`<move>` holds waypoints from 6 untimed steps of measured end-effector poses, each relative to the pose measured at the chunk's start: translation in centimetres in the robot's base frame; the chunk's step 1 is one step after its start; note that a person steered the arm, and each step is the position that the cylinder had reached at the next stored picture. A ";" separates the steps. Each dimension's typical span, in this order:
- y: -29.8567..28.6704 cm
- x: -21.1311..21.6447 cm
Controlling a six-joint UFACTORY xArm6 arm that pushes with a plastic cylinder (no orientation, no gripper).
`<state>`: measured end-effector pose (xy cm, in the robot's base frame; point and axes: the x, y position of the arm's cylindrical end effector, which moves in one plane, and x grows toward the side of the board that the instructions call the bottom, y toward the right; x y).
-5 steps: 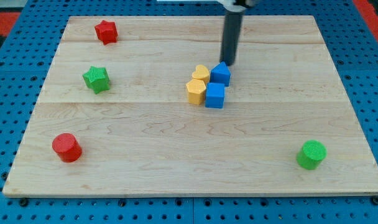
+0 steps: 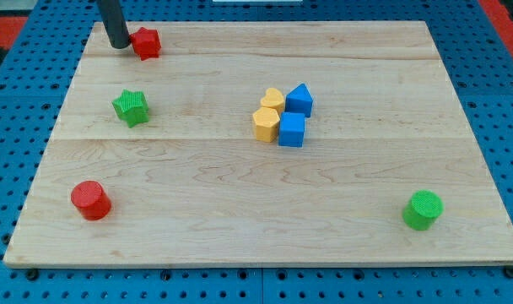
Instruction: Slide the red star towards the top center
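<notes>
The red star (image 2: 145,42) lies near the top left corner of the wooden board (image 2: 358,186). My tip (image 2: 118,45) stands just to the view's left of the red star, close against its left side; I cannot tell whether it touches. The dark rod rises from there out of the view's top.
A green star (image 2: 131,107) lies below the red star. A red cylinder (image 2: 90,200) sits at the bottom left and a green cylinder (image 2: 423,209) at the bottom right. Two yellow blocks (image 2: 267,116) and two blue blocks (image 2: 294,115) cluster mid-board.
My tip has moved from just above the blue blocks at mid-board far to the view's left, to beside the red star. The blocks have not visibly moved.
</notes>
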<state>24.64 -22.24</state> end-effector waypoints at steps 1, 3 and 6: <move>0.5 0.0; 7.3 0.0; 18.9 0.0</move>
